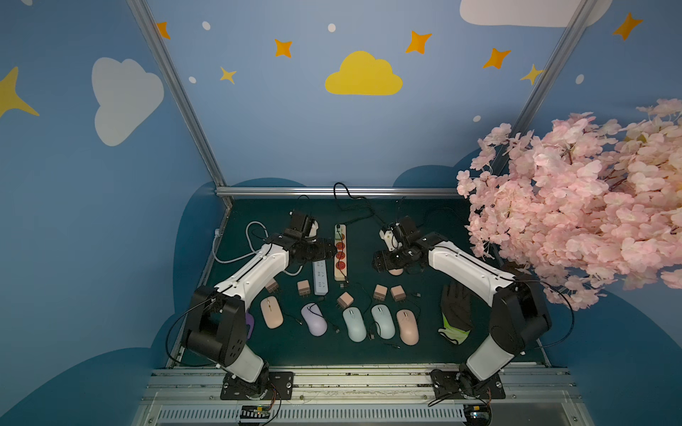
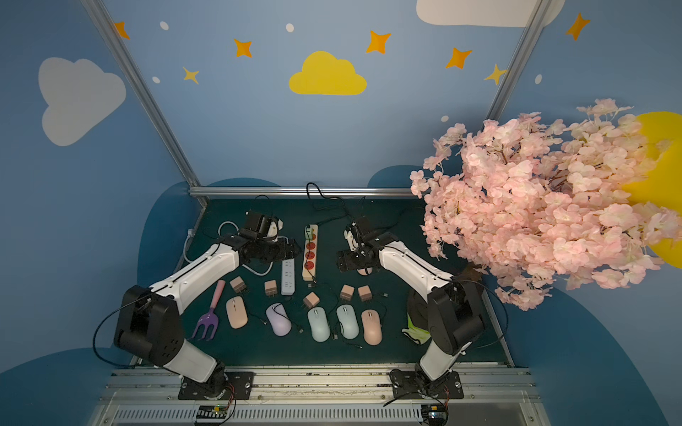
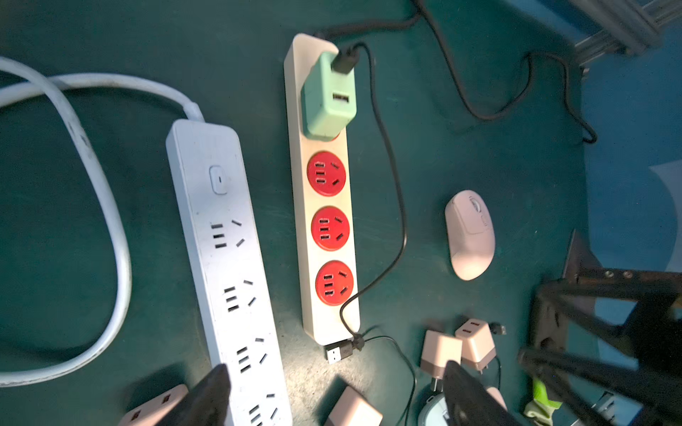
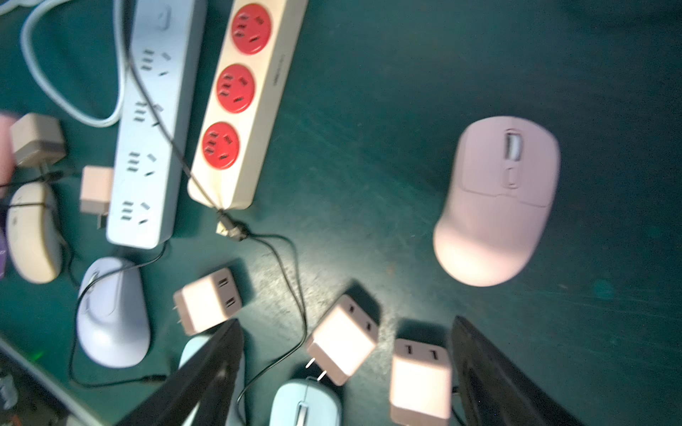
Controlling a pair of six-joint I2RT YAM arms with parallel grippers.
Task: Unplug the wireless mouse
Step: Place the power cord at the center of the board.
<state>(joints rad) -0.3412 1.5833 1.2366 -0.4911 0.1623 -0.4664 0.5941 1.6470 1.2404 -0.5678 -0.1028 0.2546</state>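
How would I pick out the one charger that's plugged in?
Find the cream plastic power strip with red round sockets mid-table. At its far end stands a mint-green cube charger with a black cable; the other chargers are pink and lie loose.

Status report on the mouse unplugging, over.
Left gripper open, right gripper open, both empty. Pink mouse lies cable-free on mat. Black cable plugged into green charger.

Matt pink plastic mouse [image 4: 496, 199], scuffed green mat [image 4: 369, 147], smooth white plastic power strip [image 3: 221, 258].
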